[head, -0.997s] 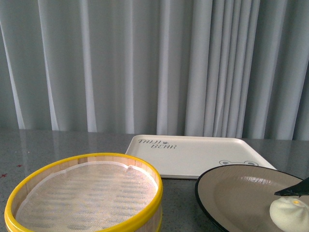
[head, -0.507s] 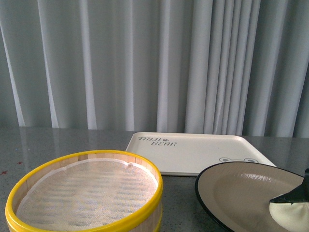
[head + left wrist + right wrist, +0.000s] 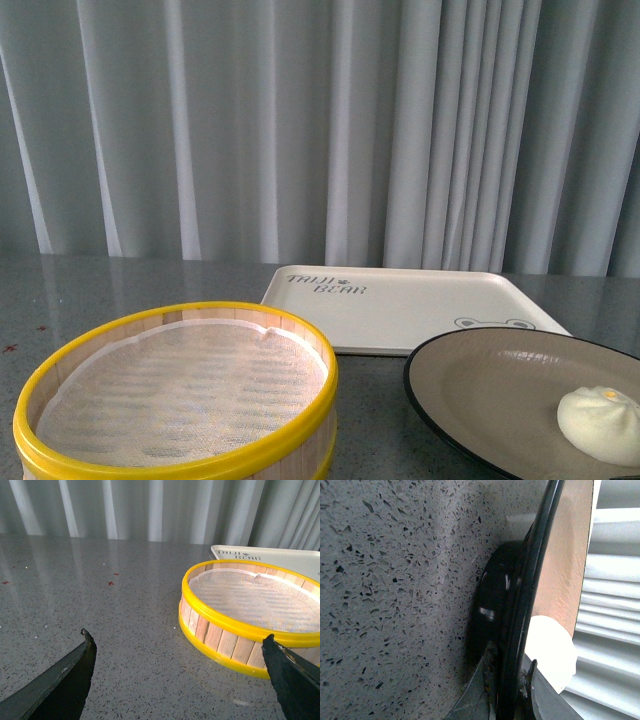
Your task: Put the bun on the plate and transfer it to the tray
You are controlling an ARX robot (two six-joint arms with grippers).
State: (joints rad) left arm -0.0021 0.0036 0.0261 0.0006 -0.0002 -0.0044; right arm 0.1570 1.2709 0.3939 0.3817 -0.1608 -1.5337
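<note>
A pale grey pleated curtain [image 3: 250,130] is seen across the whole background, and a speckled grey stone table [image 3: 120,285] is spread beneath it. On the near left of the table a round bamboo steamer basket [image 3: 200,463] with yellow rims is set, lined with a white mesh liner [image 3: 180,385].

Behind the basket and to the right, the tray [image 3: 420,315] is laid flat. It is cream-white with rounded corners and a raised lip, and it is marked with grey "TAIJI BEAR" lettering and a small bear face near its front edge. Just in front of the tray, at the near right, the plate [image 3: 480,390] is found: wide and shallow, beige-tan inside, edged with a thin black rim.

The bun [image 3: 598,422] is seated on the plate's right side. It is small, round and cream-white, with soft pleats gathered to a faint yellow spot on top. In the right wrist view a washed-out white mass behind the rim is probably the same bun.

The plate's black rim is clamped between the fingers of the right end effector [image 3: 512,655]. The left end effector [image 3: 176,636] is held with its fingers spread wide over bare table beside the basket.
</note>
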